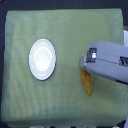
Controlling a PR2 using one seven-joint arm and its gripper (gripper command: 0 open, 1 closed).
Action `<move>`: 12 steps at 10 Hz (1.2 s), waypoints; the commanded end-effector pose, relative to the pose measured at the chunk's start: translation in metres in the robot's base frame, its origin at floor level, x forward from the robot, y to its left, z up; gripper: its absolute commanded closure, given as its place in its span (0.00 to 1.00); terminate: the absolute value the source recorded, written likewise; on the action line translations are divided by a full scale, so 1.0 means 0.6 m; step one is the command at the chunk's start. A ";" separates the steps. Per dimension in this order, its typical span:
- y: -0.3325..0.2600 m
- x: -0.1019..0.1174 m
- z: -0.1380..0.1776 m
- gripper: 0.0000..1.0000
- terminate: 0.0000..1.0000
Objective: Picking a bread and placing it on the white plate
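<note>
One arm only: its fingers [85,64] sit right over the bread's [87,83] upper end, grip state hidden. Bread runs top-to-bottom on the bench [20,95]; white plate [42,59] lies well apart toward the exterior view's left.

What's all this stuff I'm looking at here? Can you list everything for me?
plate: one, glossy white, round, on the cloth toward the exterior view's left.
bread: one, golden-orange, on the cloth toward the exterior view's right, partly hidden under the arm.
cloth: one, pale green, covering the table.
arm: one, grey, reaching in from the exterior view's right.
hand: one, grey, right over the bread's upper end; whether it is open or shut cannot be told.
</note>
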 end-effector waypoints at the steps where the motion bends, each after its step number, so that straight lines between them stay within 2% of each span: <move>1: -0.004 0.009 0.014 1.00 0.00; 2: -0.004 0.012 0.025 1.00 0.00; 5: 0.000 0.025 0.102 1.00 0.00; 8: 0.014 0.058 0.222 1.00 0.00; 10: 0.036 0.076 0.257 1.00 0.00; 11: 0.080 0.099 0.274 1.00 0.00; 12: 0.093 0.105 0.275 1.00 0.00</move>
